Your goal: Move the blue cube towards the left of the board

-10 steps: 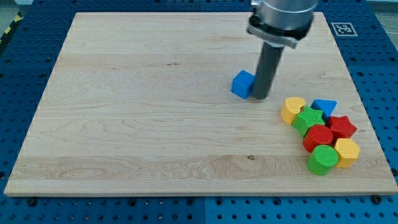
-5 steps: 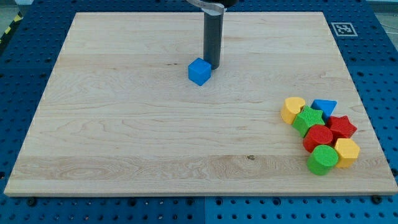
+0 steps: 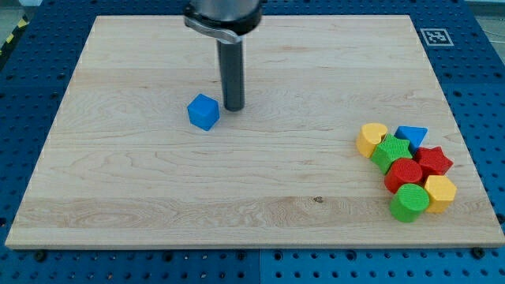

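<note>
The blue cube (image 3: 203, 112) lies on the wooden board (image 3: 158, 189), left of the board's middle and in its upper half. My tip (image 3: 233, 107) stands just to the cube's right, a small gap away from its right corner. The dark rod rises from the tip to the arm's grey end at the view's top.
A cluster of blocks sits at the board's lower right: a yellow heart (image 3: 371, 139), a green star (image 3: 392, 151), a blue triangle (image 3: 411, 135), a red star (image 3: 433, 161), a red cylinder (image 3: 405, 173), a green cylinder (image 3: 409, 203) and a yellow hexagon (image 3: 440, 192).
The blue cube has slid leftward across the board, from right of centre to left of centre. My tip has followed it on its right side. The cluster has not moved.
</note>
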You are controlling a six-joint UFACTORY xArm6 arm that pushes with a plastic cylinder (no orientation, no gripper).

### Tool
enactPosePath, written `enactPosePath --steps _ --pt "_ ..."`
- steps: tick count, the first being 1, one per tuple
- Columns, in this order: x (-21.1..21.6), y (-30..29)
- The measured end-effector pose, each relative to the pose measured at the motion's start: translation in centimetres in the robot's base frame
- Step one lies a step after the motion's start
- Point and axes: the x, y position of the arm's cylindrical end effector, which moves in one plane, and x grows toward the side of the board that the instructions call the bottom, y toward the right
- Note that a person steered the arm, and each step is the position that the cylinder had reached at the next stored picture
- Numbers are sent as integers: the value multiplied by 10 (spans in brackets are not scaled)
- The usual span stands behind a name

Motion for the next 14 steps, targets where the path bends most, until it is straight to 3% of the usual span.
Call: enactPosePath --steps 2,4,7,11,14 --pt "17 -31" --pt "-11 -86" --pt "-11 -147" --pt "-34 -192" --pt "-24 -216"
